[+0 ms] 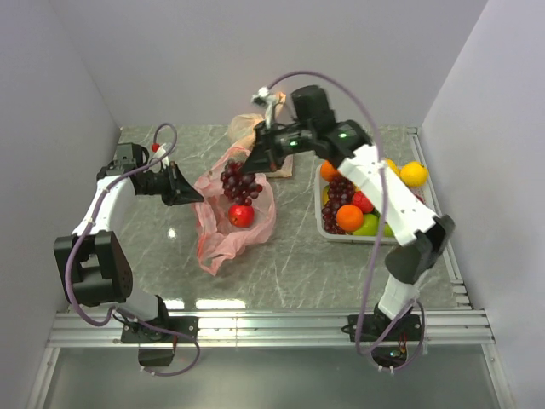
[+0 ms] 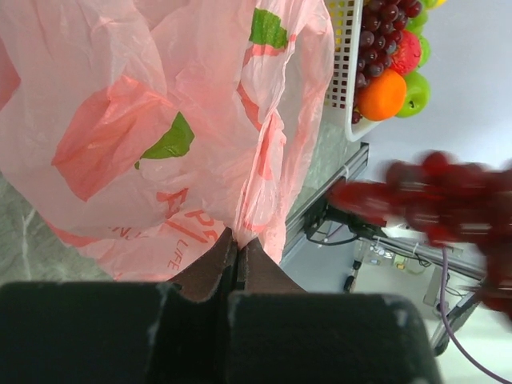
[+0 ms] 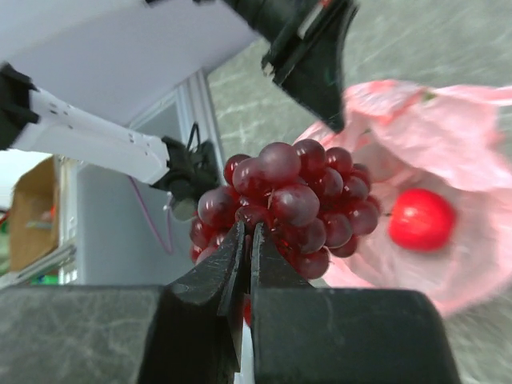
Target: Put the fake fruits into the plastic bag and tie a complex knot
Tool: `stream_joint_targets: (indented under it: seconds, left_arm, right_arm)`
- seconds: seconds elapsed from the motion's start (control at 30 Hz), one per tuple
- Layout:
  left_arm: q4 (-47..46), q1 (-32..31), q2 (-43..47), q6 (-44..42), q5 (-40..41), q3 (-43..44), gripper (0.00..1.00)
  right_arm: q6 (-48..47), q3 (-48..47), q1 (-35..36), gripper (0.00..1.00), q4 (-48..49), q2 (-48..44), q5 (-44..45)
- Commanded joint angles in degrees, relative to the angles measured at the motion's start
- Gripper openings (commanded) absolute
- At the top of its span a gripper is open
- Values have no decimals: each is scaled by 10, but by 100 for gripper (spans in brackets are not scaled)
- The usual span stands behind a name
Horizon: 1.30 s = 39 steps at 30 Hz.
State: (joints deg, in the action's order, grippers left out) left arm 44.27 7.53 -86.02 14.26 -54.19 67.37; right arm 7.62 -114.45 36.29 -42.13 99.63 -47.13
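Observation:
The pink-red plastic bag (image 1: 223,234) lies open on the marble table, with a red fruit (image 1: 241,215) inside it. My left gripper (image 1: 189,191) is shut on the bag's left rim; in the left wrist view its fingertips (image 2: 236,246) pinch the pink film (image 2: 160,120). My right gripper (image 1: 254,162) hangs above the bag's mouth, shut on a dark purple grape bunch (image 1: 239,182). The right wrist view shows that gripper (image 3: 250,240) clamped on the bunch (image 3: 296,200), with the bag (image 3: 448,136) and the red fruit (image 3: 422,220) below. No knot shows.
A white basket (image 1: 353,239) at the right holds oranges, green apples, grapes and a yellow fruit (image 1: 414,174). A paler orange bag (image 1: 245,129) stands at the back, behind the right gripper. Walls close in the table on the left, back and right.

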Motion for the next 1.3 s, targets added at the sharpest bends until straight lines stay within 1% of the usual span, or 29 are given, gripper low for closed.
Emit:
stream_joint_targets:
  seconds: [0.0, 0.07, 0.1, 0.17, 0.27, 0.3, 0.33, 0.4, 0.43, 0.5, 0.57, 0.63, 0.73, 0.77, 0.8, 0.83, 0.87, 0.9, 0.93, 0.97, 1.0, 1.07, 1.1, 1.2, 1.23, 1.27]
  left_arm:
    - [8, 3, -8, -15, -36, 28, 0]
    - [16, 4, -10, -22, -47, 33, 0]
    - [17, 5, -9, -24, -50, 33, 0]
    - [17, 6, -9, -27, -56, 28, 0]
    - [22, 6, -12, -34, -63, 22, 0]
    - [22, 6, -11, -35, -64, 19, 0]
    - [22, 7, -10, -35, -68, 18, 0]
    - [25, 9, -9, -36, -70, 15, 0]
    - [29, 11, -10, -40, -69, 18, 0]
    - [30, 13, -13, -43, -67, 18, 0]
    - [25, 13, -13, -41, -63, 15, 0]
    - [19, 13, -13, -34, -60, 12, 0]
    - [13, 13, -13, -30, -52, 13, 0]
    - [11, 12, -12, -29, -49, 12, 0]
    - [6, 13, -9, -27, -42, 8, 0]
    - [1, 13, -7, -26, -39, 6, 0]
    - [-2, 13, -5, -24, -36, 3, 0]
    - [-8, 13, -4, -21, -36, -3, 0]
    - [-11, 12, -1, -20, -34, -6, 0]
    - [-12, 12, 0, -20, -32, -8, 0]
    - [-15, 12, 0, -19, -31, -11, 0]
    - [-15, 12, 0, -20, -29, -10, 0]
    - [-13, 13, 0, -20, -28, -8, 0]
    - [-4, 13, -3, -27, -26, 0, 0]
    - [-1, 13, -2, -28, -25, 1, 0]
    - [0, 13, -1, -31, -23, 3, 0]
  right_arm:
    - [15, -5, 28, 0, 58, 38, 1]
    - [22, 27, 39, 0, 93, 63, 17]
    - [26, 38, 40, 0, 108, 71, 47]
    - [44, 64, 46, 0, 156, 98, 78]
    - [57, 50, 65, 0, 171, 141, 142]
    - [56, 45, 71, 2, 171, 149, 165]
    - [55, 44, 76, 7, 172, 156, 188]
    - [57, 55, 87, 31, 177, 162, 212]
    - [55, 66, 91, 62, 178, 158, 220]
    - [51, 86, 92, 80, 174, 136, 217]
    - [41, 95, 92, 85, 166, 118, 211]
    - [24, 100, 91, 87, 133, 86, 195]
    - [-15, 99, 77, 87, 71, 35, 162]
    - [-40, 106, 56, 88, 59, 17, 152]
    - [-50, 127, 42, 88, 49, -24, 147]
    - [-58, 139, 26, 90, 47, -45, 144]
    - [-70, 150, -22, 92, 43, -66, 140]
    - [-71, 157, -49, 93, 22, -95, 134]
    - [-71, 156, -84, 93, 7, -106, 129]
    - [-96, 153, -115, 94, -9, -116, 111]
    - [-103, 147, -185, 95, -42, -129, 107]
    - [-132, 144, -247, 95, -68, -151, 107]
    - [-143, 143, -314, 96, -92, -156, 110]
    - [-178, 126, -402, 96, -130, -161, 149]
    - [-185, 115, -455, 96, -141, -156, 158]
    - [-199, 101, -475, 96, -154, -147, 169]
